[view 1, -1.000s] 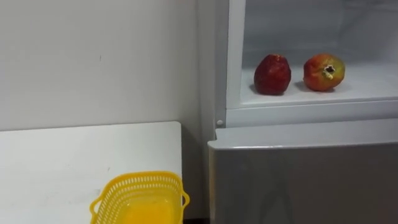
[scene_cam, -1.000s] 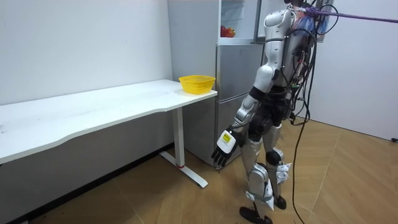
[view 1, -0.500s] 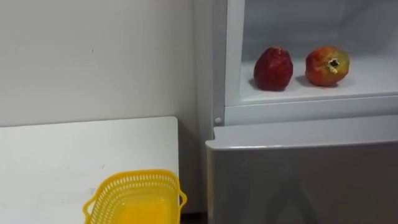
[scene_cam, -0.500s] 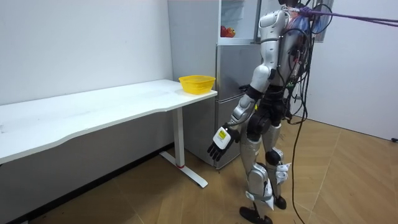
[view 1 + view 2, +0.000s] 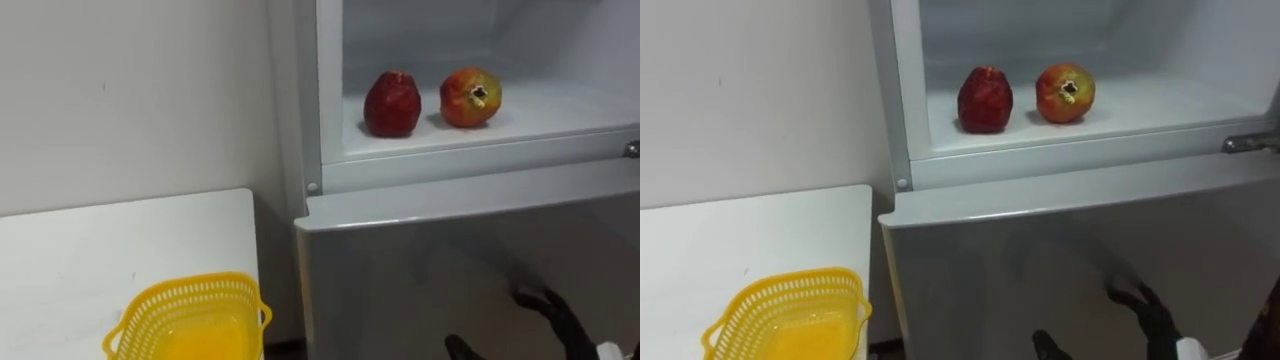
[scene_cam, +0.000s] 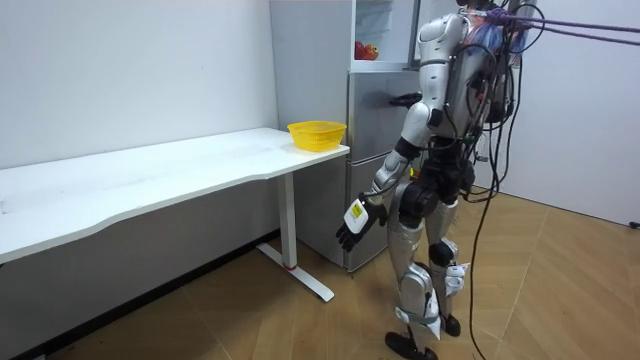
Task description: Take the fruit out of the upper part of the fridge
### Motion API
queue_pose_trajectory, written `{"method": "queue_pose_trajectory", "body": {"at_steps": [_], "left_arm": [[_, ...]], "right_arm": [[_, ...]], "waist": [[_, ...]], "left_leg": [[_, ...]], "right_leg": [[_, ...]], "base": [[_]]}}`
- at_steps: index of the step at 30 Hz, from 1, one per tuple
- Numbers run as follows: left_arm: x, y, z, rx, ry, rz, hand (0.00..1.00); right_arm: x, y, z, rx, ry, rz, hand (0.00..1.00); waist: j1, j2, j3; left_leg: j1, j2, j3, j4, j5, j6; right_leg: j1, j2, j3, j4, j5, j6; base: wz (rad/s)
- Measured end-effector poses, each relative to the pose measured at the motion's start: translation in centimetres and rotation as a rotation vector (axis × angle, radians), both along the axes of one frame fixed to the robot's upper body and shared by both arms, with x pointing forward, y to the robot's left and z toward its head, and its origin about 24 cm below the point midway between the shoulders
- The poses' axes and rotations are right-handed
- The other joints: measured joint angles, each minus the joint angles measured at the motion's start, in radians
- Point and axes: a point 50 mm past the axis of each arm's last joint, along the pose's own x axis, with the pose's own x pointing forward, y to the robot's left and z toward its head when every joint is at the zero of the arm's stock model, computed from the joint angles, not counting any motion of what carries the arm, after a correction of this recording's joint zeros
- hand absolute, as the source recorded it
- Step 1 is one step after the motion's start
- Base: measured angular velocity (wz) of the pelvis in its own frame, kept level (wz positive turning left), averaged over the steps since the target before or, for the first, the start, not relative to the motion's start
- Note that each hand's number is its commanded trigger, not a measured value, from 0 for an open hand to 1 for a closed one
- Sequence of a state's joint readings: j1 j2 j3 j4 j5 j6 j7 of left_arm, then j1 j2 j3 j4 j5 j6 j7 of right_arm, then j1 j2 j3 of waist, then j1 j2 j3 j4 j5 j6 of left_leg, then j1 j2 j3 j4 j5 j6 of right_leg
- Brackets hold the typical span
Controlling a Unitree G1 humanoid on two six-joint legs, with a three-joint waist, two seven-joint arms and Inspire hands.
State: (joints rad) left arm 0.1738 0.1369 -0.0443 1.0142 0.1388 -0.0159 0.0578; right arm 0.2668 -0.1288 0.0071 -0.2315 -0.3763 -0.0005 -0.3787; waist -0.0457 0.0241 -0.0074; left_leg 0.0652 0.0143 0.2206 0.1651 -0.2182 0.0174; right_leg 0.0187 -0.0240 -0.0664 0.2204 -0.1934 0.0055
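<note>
The right robot hand (image 5: 555, 312) is up in front of the closed lower door of the fridge (image 5: 400, 260). Its fingers are spread loose with the thumb apart, and there's nothing in it. The stuff to grab sits well above that hand and a bit to its left, on the shelf (image 5: 570, 108) of the open upper compartment. There's a dark red fruit (image 5: 392, 103), and just beside it, on the side nearer the hand, a red-and-yellow fruit (image 5: 470, 97). Both are well apart from the hand. Way off to its left a yellow basket (image 5: 185, 318) sits near the corner of the white desk (image 5: 90, 250). In the room view the left robot hand (image 6: 352, 225) hangs low at the robot's side, fingers relaxed and holding nothing. The robot stands right at the fridge, by the desk's end.
</note>
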Motion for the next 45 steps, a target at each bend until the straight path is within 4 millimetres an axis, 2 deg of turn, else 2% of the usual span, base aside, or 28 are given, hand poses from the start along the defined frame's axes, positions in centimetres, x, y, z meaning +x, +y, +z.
{"method": "queue_pose_trajectory", "body": {"at_steps": [6,12,18,27,29,32,33,34,36,42,45], "left_arm": [[-0.4,0.4,-0.2,-0.008,0.013,0.012,0.00],[-0.2,1.1,-0.1,0.005,0.016,0.009,0.00],[-0.2,1.1,-0.2,0.008,0.029,0.011,0.00],[-0.4,1.2,-0.2,0.014,0.036,0.013,0.00],[-0.4,1.2,-0.2,0.014,0.037,0.013,0.00],[-0.5,1.6,-0.1,0.024,0.038,0.011,0.00],[-0.5,1.8,-0.1,0.028,0.038,0.011,0.00],[-0.5,2.0,0.0,0.035,0.038,0.011,0.00],[-0.6,2.2,0.0,0.045,0.041,0.014,0.00],[-0.9,2.1,-0.2,0.047,0.058,0.019,0.00],[-0.8,2.0,-0.2,0.041,0.057,0.016,0.00]], "right_arm": [[0.1,0.8,0.9,-0.016,-0.073,-0.014,0.00],[0.0,0.9,1.7,-0.016,-0.132,-0.047,0.00],[-0.1,1.2,2.1,-0.055,-0.170,-0.063,0.00],[0.8,1.6,4.2,-0.134,-0.278,-0.064,0.00],[1.0,2.2,6.1,-0.162,-0.373,-0.030,0.00],[1.5,3.7,10.2,-0.201,-0.627,0.044,0.00],[1.4,3.9,10.5,-0.207,-0.654,0.054,0.00],[1.3,4.4,11.0,-0.232,-0.692,0.075,0.00],[1.0,5.0,11.3,-0.261,-0.730,0.101,0.00],[0.7,5.7,11.4,-0.237,-0.767,0.159,0.00],[0.5,5.8,11.7,-0.233,-0.787,0.170,0.00]], "waist": [[0.009,-0.007,0.0018],[0.023,-0.020,0.0108],[0.024,-0.020,0.0106],[0.030,-0.022,0.0121],[0.037,-0.024,0.0116],[0.050,-0.041,0.0008],[0.050,-0.041,0.0006],[0.052,-0.052,-0.0071],[0.053,-0.060,-0.0080],[0.057,-0.051,-0.0007],[0.057,-0.049,-0.0017]], "left_leg": [[0.001,0.000,0.008,0.001,0.002,0.000],[-0.001,0.002,0.012,-0.002,0.002,-0.001],[0.000,0.005,0.012,-0.004,0.003,-0.003],[-0.002,0.009,0.011,0.001,0.005,-0.005],[-0.004,0.009,0.011,0.001,0.005,-0.006],[-0.002,0.010,-0.006,0.003,0.007,-0.008],[-0.002,0.010,-0.011,0.003,0.007,-0.008],[0.000,0.009,-0.022,0.003,0.007,-0.009],[0.005,0.009,-0.036,0.003,0.007,-0.009],[0.012,0.009,-0.035,-0.005,0.007,-0.009],[0.002,0.010,-0.037,-0.014,0.008,-0.012]], "right_leg": [[0.000,0.003,0.009,-0.001,0.001,-0.001],[-0.002,0.004,0.011,-0.006,0.001,-0.001],[-0.001,0.007,0.008,-0.008,0.003,-0.004],[-0.004,0.009,-0.003,-0.001,0.005,-0.008],[-0.005,0.009,-0.003,-0.001,0.005,-0.008],[0.014,0.009,-0.021,-0.022,0.010,-0.011],[0.018,0.008,-0.026,-0.025,0.010,-0.011],[0.026,0.008,-0.036,-0.033,0.010,-0.011],[0.036,0.007,-0.054,-0.035,0.011,-0.011],[0.045,0.006,-0.067,-0.035,0.011,-0.011],[0.033,0.007,-0.073,-0.033,0.011,-0.011]], "base": [[-0.02],[-0.01],[0.00],[0.00],[0.00],[0.16],[0.28],[0.31],[0.24],[0.00],[0.00]]}}
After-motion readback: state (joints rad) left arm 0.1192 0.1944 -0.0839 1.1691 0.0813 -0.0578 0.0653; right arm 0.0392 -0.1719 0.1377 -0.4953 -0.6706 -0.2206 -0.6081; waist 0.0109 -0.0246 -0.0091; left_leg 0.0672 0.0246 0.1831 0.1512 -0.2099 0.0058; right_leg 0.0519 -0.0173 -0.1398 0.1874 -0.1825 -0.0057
